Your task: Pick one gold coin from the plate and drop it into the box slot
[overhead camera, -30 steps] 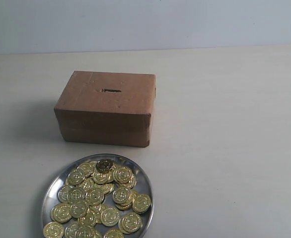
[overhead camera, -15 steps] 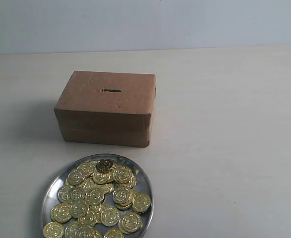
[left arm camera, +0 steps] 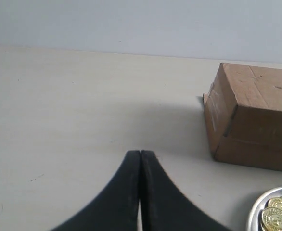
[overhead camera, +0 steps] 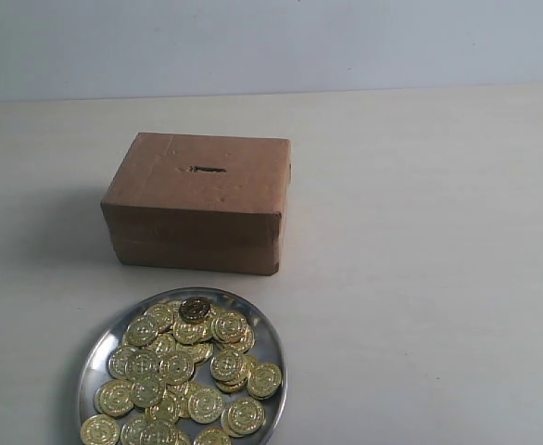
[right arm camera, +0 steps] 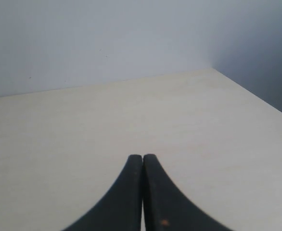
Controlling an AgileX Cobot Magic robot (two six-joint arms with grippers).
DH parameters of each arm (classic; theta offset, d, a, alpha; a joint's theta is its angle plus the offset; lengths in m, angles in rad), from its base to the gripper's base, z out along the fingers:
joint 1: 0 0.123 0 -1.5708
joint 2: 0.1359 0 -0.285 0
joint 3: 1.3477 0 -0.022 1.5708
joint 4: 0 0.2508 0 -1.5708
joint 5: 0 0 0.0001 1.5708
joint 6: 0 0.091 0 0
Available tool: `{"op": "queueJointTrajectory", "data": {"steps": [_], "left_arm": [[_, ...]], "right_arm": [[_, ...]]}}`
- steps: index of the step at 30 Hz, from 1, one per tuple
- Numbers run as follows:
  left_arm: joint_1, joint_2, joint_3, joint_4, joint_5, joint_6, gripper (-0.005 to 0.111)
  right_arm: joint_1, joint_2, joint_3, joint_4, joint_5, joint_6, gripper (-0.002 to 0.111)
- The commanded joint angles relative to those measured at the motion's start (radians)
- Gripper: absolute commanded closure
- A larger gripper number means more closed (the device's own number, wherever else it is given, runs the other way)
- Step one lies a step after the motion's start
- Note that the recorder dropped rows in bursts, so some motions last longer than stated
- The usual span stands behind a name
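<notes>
Gold coins [overhead camera: 177,367] heaped on the plate [overhead camera: 271,341] look thin, hard, slippery; pinch 1 top coin by its edges. Left gripper [left arm camera: 140,155] and right gripper [right arm camera: 143,157] both clenched, empty.

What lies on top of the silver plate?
Gold coins cover most of the plate, one darker coin nearest the box. They overlap, so the lower coins and the plate floor under them are hidden.

- Left gripper [left arm camera: 140,153]: two matte black fingers [left arm camera: 124,192] with curved outer edges, tapering to narrow tips.
- Right gripper [right arm camera: 142,156]: the same black shape, with a small orange speck [right arm camera: 164,222], possibly a scuff.
</notes>
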Motion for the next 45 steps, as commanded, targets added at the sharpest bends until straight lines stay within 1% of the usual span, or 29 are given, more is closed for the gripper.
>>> {"op": "queueJointTrajectory", "data": {"steps": [1, 17, 19, 25, 26, 29, 31, 45], "left_arm": [[0.001, -0.005, 0.001, -0.009, 0.002, 0.007, 0.107], [0.001, -0.005, 0.001, -0.001, -0.002, 0.007, 0.107], [-0.018, -0.005, 0.001, 0.017, -0.006, 0.007, 0.107], [-0.118, -0.005, 0.001, 0.042, -0.008, 0.007, 0.107], [-0.129, -0.005, 0.001, 0.059, -0.011, 0.007, 0.107], [-0.157, -0.005, 0.001, 0.172, -0.028, 0.007, 0.107], [-0.16, -0.005, 0.001, 0.203, -0.033, 0.007, 0.107], [-0.16, -0.005, 0.001, 0.203, -0.035, 0.007, 0.107]], "right_arm": [[-0.005, -0.005, 0.004, 0.0, -0.002, -0.001, 0.108], [-0.005, -0.005, 0.004, 0.0, -0.002, 0.001, 0.108], [-0.005, -0.005, 0.004, 0.0, -0.002, 0.001, 0.108], [-0.005, -0.005, 0.004, 0.0, -0.002, 0.001, 0.108], [-0.005, -0.005, 0.004, 0.0, -0.002, 0.001, 0.108], [-0.005, -0.005, 0.004, 0.0, -0.002, 0.001, 0.108], [-0.005, -0.005, 0.004, 0.0, -0.004, 0.0, 0.108], [-0.005, -0.005, 0.004, 0.0, -0.004, 0.0, 0.108]]}}
